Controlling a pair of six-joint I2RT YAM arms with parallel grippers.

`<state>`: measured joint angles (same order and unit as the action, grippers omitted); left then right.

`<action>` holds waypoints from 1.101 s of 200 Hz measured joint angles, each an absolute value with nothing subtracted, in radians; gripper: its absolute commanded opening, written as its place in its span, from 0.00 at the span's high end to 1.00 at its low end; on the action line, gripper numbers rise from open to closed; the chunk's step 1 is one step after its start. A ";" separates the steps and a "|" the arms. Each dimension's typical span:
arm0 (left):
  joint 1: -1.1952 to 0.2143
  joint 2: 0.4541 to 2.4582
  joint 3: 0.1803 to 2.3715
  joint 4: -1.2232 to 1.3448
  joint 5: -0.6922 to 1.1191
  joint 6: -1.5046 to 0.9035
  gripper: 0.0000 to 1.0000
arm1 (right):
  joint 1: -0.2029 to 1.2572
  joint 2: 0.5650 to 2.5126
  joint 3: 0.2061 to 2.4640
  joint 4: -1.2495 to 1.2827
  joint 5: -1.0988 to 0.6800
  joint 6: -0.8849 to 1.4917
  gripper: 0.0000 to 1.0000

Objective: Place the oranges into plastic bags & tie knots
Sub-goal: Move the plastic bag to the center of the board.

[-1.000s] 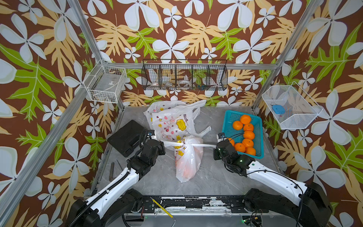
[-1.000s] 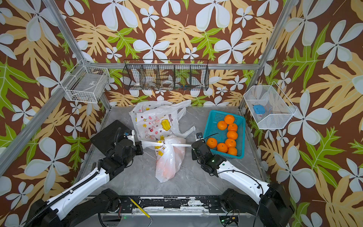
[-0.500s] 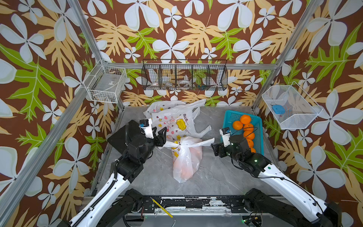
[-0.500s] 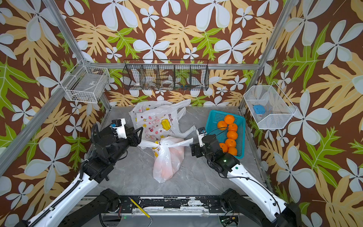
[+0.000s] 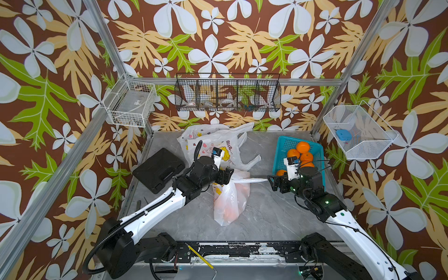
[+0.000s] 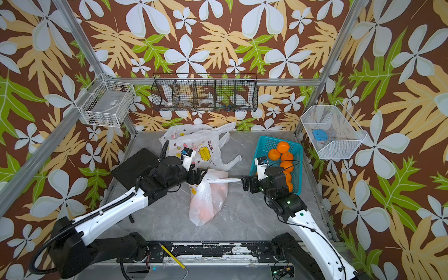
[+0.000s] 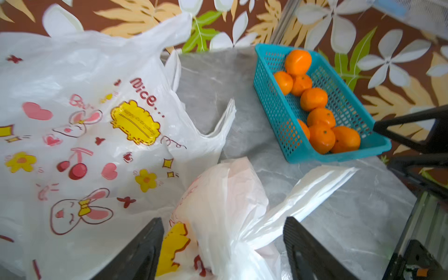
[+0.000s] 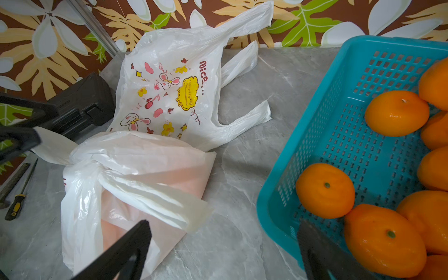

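Observation:
A filled plastic bag point(image 5: 229, 201) lies mid-table, with oranges showing faintly through it. Its knot point(image 8: 84, 167) is tied, and one handle strip point(image 5: 252, 180) sticks out to the right. My left gripper point(image 5: 228, 175) hovers open just left of the knot point(image 7: 238, 240), which shows between its spread fingers without touching them. My right gripper point(image 5: 272, 183) is open with nothing in it, just past the strip's free end. Several loose oranges point(image 5: 301, 155) sit in the teal basket point(image 5: 281, 145). Empty printed plastic bags point(image 5: 213, 143) lie at the back.
A black flat case point(image 5: 158, 169) lies at the left of the table, behind my left arm. A screwdriver point(image 8: 17, 203) rests by the left edge. Wire baskets hang on the walls: white point(image 5: 131, 104), black point(image 5: 228, 95), white point(image 5: 358, 132).
A second ago both grippers were shut on the bag's handle strips, pulling them taut apart. Both have opened and let go, and the strips have gone slack.

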<state>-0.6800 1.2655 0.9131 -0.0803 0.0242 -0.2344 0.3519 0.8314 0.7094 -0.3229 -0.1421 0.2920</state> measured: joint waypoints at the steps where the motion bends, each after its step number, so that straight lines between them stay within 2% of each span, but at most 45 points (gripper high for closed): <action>1: -0.681 1.268 0.914 -0.080 0.024 -0.233 0.18 | 0.352 0.831 0.709 -0.323 -0.142 0.292 0.03; 48: -0.724 1.406 0.942 -0.093 0.015 -0.176 0.18 | 0.352 0.823 0.701 -0.323 -0.133 0.299 0.03; 67: -0.727 1.440 0.942 -0.105 -0.009 -0.170 0.25 | 0.352 0.823 0.701 -0.323 -0.130 0.298 0.03; 90: -0.730 1.457 0.934 -0.109 -0.023 -0.163 0.48 | 0.352 0.824 0.701 -0.323 -0.123 0.286 0.03; 115: -0.730 1.446 0.921 -0.126 -0.048 -0.164 0.81 | 0.349 0.826 0.701 -0.323 -0.118 0.284 0.03; 135: -0.730 1.404 0.915 -0.151 -0.086 -0.179 1.00 | 0.349 0.826 0.704 -0.324 -0.104 0.282 0.03; 220: -0.722 0.943 0.857 -0.411 -0.389 -0.308 1.00 | 0.348 0.860 0.720 -0.321 -0.080 0.276 0.03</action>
<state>-0.7223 0.9432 0.8570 -0.4107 -0.3889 -0.3084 0.3485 0.8600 0.7200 -0.3210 -0.0795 0.2760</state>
